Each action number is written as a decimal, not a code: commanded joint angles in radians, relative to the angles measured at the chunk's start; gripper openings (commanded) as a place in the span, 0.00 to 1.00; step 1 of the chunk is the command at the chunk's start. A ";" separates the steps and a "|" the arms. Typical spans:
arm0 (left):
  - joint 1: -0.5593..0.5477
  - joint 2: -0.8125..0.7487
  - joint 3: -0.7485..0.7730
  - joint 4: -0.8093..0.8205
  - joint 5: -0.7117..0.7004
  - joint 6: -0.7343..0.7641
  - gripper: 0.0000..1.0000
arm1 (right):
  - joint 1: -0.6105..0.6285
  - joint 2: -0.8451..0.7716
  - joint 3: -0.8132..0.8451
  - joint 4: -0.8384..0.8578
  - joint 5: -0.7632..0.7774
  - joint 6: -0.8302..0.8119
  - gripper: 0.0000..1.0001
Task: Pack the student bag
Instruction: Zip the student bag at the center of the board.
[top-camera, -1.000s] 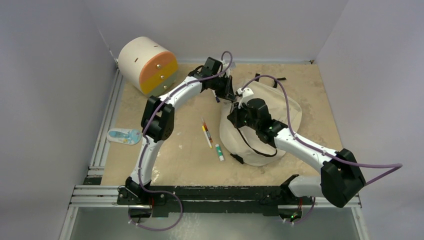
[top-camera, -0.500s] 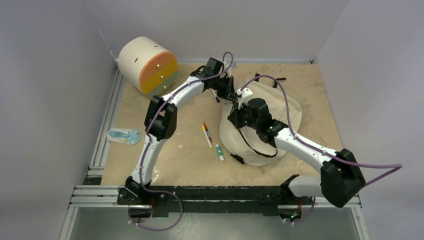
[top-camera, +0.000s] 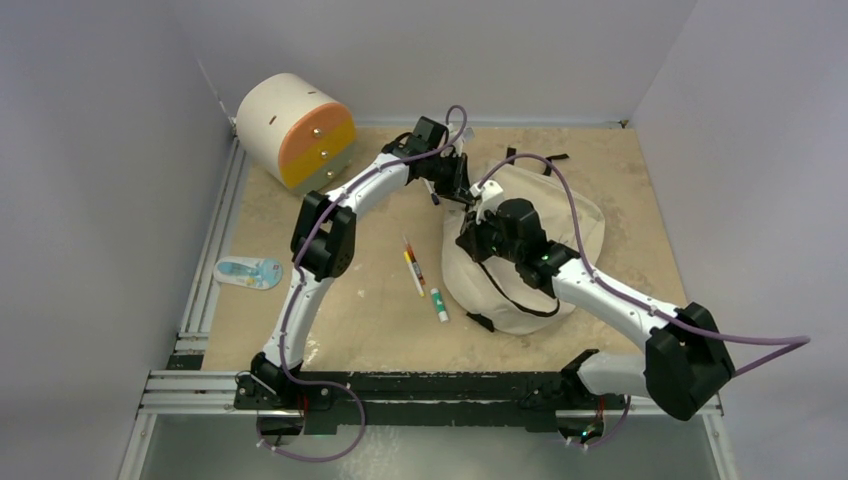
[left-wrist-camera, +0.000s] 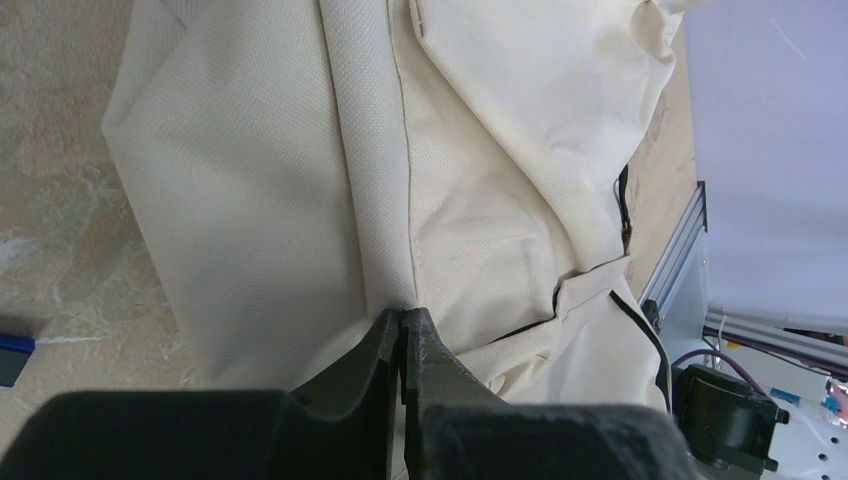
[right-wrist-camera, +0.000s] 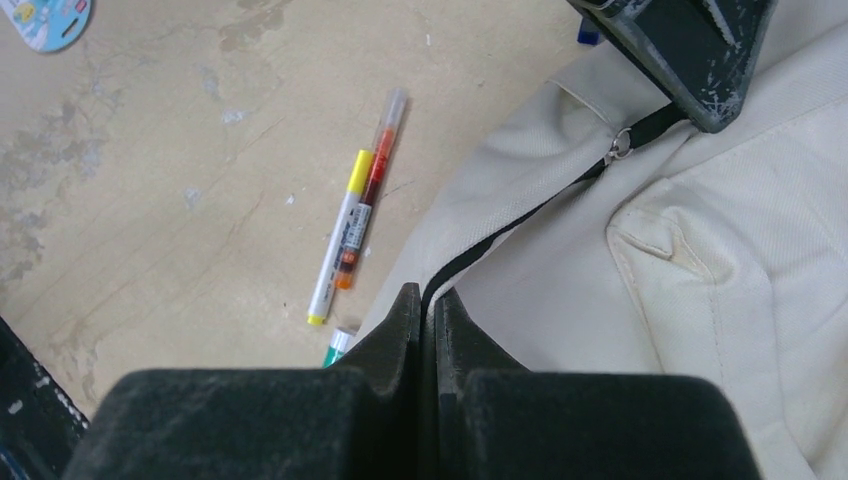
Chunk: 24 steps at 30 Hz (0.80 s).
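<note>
Lying just left of the student bag (top-camera: 575, 225) are two markers (top-camera: 412, 268). Left gripper (left-wrist-camera: 403, 322) and right gripper (right-wrist-camera: 423, 296) each clench its fabric

The mottled beige tabletop (top-camera: 360, 320) carried the student bag (top-camera: 570, 225) at right, a cream drawer unit (top-camera: 285, 125) at back left, a yellow marker (right-wrist-camera: 338, 240) touching an orange pen (right-wrist-camera: 372, 185), a green-capped stick (top-camera: 439, 304) and a pale-blue oval packet (top-camera: 248, 272) at its left edge.
</note>
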 joint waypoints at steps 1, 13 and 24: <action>0.053 0.031 0.052 0.233 -0.170 0.036 0.00 | 0.053 -0.085 0.012 -0.014 -0.328 -0.023 0.00; 0.059 0.039 0.076 0.244 -0.163 0.031 0.00 | 0.052 -0.106 0.018 -0.086 -0.396 -0.106 0.00; 0.063 -0.092 0.009 0.264 -0.107 0.022 0.05 | 0.051 -0.093 0.011 -0.050 -0.121 0.034 0.00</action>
